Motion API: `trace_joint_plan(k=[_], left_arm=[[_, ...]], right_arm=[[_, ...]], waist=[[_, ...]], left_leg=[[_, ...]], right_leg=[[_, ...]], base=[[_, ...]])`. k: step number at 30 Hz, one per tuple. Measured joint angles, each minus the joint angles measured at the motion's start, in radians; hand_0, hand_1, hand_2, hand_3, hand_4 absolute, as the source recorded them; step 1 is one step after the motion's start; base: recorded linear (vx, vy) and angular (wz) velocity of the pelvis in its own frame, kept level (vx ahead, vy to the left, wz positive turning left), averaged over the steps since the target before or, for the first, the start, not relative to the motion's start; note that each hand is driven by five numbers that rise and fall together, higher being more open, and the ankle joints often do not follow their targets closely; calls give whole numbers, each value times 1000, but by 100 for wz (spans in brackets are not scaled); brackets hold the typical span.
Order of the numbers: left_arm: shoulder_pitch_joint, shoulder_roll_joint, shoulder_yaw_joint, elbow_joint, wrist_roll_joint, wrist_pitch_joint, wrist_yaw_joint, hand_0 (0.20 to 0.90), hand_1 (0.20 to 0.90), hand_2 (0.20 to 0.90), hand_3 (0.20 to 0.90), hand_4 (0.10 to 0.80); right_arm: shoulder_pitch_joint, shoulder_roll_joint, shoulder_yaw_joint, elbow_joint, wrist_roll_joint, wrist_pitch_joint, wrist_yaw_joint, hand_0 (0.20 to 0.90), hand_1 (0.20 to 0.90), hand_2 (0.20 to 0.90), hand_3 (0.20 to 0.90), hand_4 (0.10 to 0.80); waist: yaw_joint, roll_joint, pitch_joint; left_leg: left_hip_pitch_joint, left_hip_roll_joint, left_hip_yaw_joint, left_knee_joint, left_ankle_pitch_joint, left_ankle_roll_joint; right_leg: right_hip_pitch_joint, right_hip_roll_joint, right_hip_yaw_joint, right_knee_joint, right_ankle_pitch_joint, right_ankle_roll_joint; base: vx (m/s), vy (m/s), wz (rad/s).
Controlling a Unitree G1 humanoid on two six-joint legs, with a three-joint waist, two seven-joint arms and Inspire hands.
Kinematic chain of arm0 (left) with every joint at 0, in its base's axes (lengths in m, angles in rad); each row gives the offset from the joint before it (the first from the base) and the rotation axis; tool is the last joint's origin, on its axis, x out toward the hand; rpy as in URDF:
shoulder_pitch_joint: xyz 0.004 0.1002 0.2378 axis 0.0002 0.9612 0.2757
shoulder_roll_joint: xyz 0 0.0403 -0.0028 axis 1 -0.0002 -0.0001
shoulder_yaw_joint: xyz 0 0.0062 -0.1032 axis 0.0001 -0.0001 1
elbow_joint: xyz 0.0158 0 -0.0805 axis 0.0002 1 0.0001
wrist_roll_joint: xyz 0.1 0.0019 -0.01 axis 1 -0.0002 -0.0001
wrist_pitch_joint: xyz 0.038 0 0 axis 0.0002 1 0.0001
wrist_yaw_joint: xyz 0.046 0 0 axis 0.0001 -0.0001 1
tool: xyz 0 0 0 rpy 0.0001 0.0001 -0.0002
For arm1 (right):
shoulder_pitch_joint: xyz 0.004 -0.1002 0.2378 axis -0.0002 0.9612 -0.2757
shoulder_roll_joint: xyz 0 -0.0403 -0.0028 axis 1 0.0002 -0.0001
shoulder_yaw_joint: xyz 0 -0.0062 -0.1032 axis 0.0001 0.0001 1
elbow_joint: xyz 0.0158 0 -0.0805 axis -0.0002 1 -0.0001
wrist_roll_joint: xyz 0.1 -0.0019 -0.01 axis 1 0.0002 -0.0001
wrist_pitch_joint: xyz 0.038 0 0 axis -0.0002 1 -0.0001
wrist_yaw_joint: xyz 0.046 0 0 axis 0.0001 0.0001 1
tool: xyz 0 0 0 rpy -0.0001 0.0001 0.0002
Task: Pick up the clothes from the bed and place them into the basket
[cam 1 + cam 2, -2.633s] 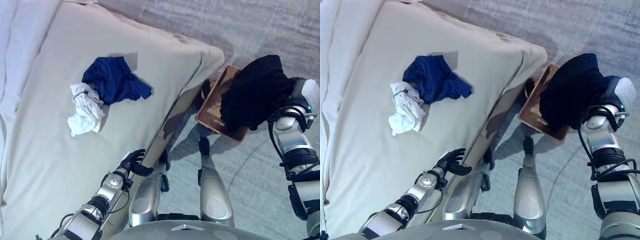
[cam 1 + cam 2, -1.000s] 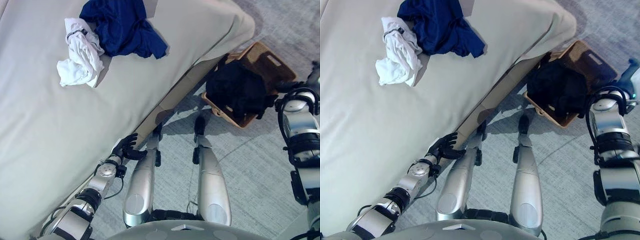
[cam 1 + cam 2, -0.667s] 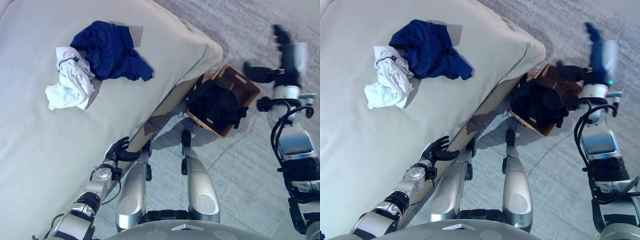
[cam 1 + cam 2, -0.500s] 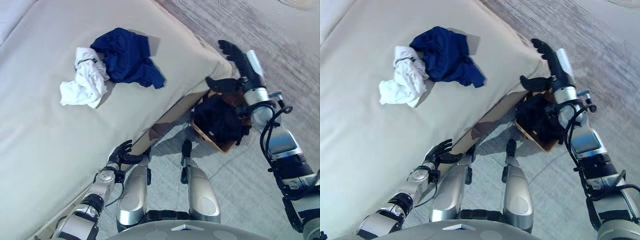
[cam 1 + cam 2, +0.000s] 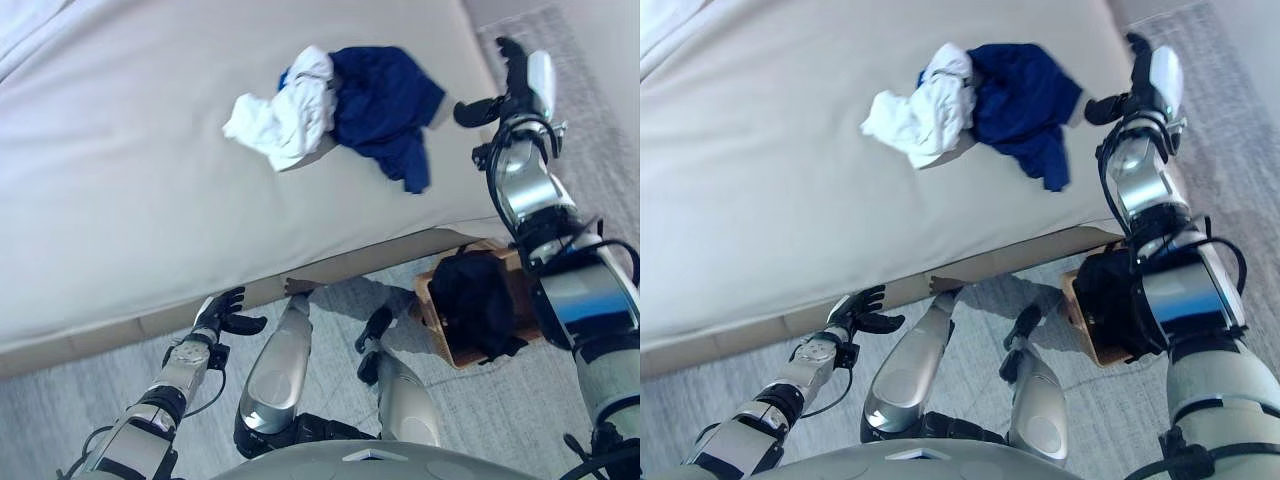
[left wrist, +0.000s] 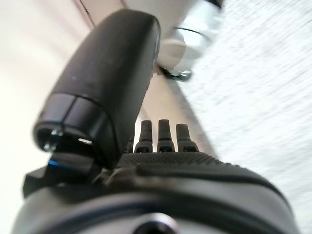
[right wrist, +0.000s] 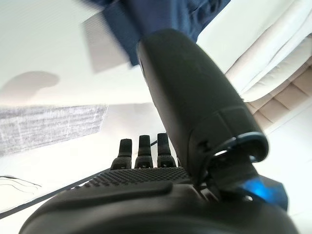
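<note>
A navy garment (image 5: 385,98) lies crumpled on the cream bed (image 5: 130,220), touching a white garment (image 5: 284,112) on its left. My right hand (image 5: 516,88) hovers open just right of the navy garment, near the bed's right edge, holding nothing. In the right wrist view its straight fingers (image 7: 140,148) point toward the navy garment (image 7: 161,14). A black garment (image 5: 476,300) fills the brown wicker basket (image 5: 437,320) on the floor by the bed's corner. My left hand (image 5: 222,316) hangs open and empty below the bed's front edge.
The bed's front side panel (image 5: 330,272) runs across the middle of the view. Grey carpet (image 5: 60,420) covers the floor in front of it and around the basket. A wide stretch of bare sheet lies left of the white garment.
The black garment left my right hand and now lies in the basket. That hand opened, rose and swung over to the navy garment. The camera turned toward the bed.
</note>
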Motion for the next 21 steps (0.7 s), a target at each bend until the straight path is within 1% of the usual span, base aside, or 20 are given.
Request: trace_joint_plan(k=[1,3,7,11,13,15,16,17,19,21], left_arm=[[3,-1,0,3,-6,0,-1,900,900,900,900,800],[10,-2,-1,-8,-13,-4,0,900,900,900,900,800],[20,-7,-7,-20,-48,-30,-2,900,900,900,900,800],[31,-12,-28,-50,-86,-52,-8,900,900,900,900,800],[41,-11,-41,-101,-110,-85,-15,900,900,900,900,800],[41,-13,-50,-134,-125,-99,-21,900,900,900,900,800],[40,-14,-61,-157,-134,-113,-21,900,900,900,900,800],[40,-14,-67,-175,-142,-113,-21,900,900,900,900,800],[41,-13,-69,-207,-143,-113,-20,900,900,900,900,800],[40,-11,-77,-225,-143,-113,-18,900,900,900,900,800]], right_arm=[[-8,5,18,19,4,5,-11,900,900,900,900,800],[-34,16,27,46,5,43,-21,900,900,900,900,800],[-69,25,64,94,17,87,-19,900,900,900,900,800],[-93,25,106,118,16,102,-13,900,900,900,900,800],[-146,21,139,137,25,108,-13,900,900,900,900,800],[-178,23,142,137,35,116,-7,900,900,900,900,800],[-199,20,150,137,37,133,10,618,618,618,571,471],[-216,19,161,146,43,144,27,300,300,300,200,100],[-263,9,182,162,57,179,75,300,300,300,200,100],[-307,-13,215,172,76,187,95,300,300,300,200,100]], waist=[[8,0,0],[32,0,0],[64,-1,0],[70,-3,1],[64,-4,1],[55,-4,1],[48,-5,2],[46,-5,2],[40,-5,2],[36,-5,2]], left_leg=[[-10,-6,-6,4,1,-2],[-59,-21,-14,18,0,-1],[-160,-32,-21,65,1,-1],[-226,-40,-31,93,1,0],[-294,-39,-38,123,1,0],[-337,-37,-49,139,3,-2],[-359,-36,-58,145,7,-5],[-370,-36,-62,149,7,-5],[-393,-33,-71,153,7,-6],[-412,-29,-73,153,8,-8]], right_leg=[[-4,-7,-18,0,-1,2],[-43,-18,-22,7,-4,1],[-128,-28,-35,40,-5,8],[-191,-36,-41,76,-10,15],[-256,-35,-43,105,-13,19],[-295,-30,-45,117,-13,19],[-315,-30,-49,128,-13,19],[-329,-30,-55,139,-15,21],[-350,-27,-64,146,-19,26],[-368,-24,-64,150,-20,24]], base=[[-11,63,24],[-11,60,18],[79,33,11],[4,26,6],[0,0,0],[-9,-12,3],[-13,-47,5],[-14,-70,5],[-18,-66,3],[-24,-44,1]])
